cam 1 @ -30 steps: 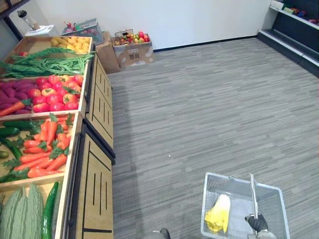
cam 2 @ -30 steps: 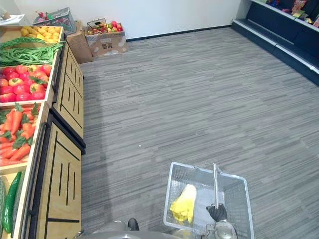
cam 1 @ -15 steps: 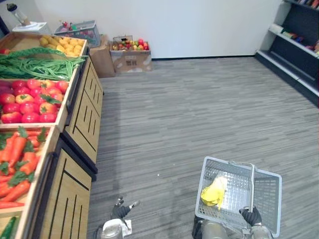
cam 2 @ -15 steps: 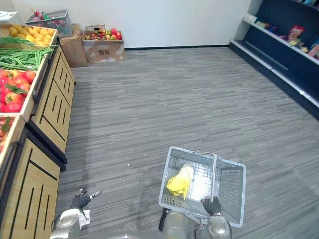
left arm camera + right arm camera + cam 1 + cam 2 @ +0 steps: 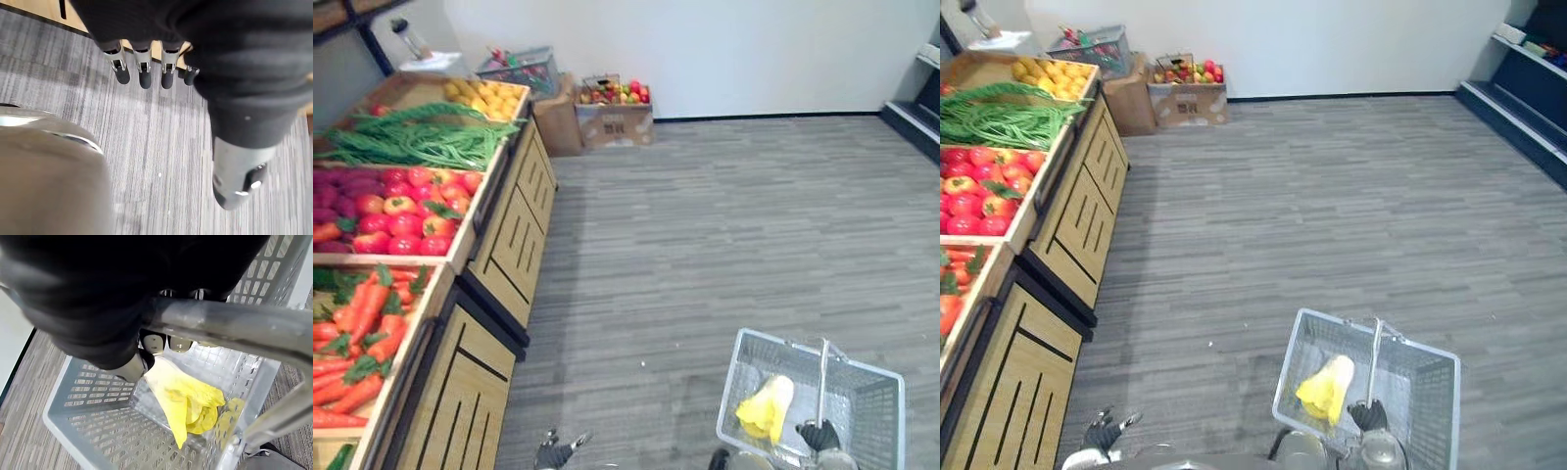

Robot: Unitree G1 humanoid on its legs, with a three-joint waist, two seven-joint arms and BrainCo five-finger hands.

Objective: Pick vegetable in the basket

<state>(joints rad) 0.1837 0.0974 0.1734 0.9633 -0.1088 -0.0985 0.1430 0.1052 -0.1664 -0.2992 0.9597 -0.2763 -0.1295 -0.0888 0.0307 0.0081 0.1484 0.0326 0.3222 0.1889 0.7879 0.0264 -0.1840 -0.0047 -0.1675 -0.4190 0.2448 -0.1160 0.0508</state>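
A grey wire basket hangs low at the right, above the floor. My right hand is shut on the basket's handle. Inside the basket lies a yellow leafy vegetable against its left side, also seen from close as the yellow vegetable. My left hand is low at the bottom left over the floor, beside the wooden stand, with fingers straight and nothing in it.
A wooden produce stand runs along the left with carrots, tomatoes, green beans and yellow fruit. A cardboard box of fruit and another basket stand by the far wall. Grey floor spreads right.
The whole picture has shifted, so the camera moved. The basket stays in my right hand with the yellow vegetable inside. My left hand remains low and open.
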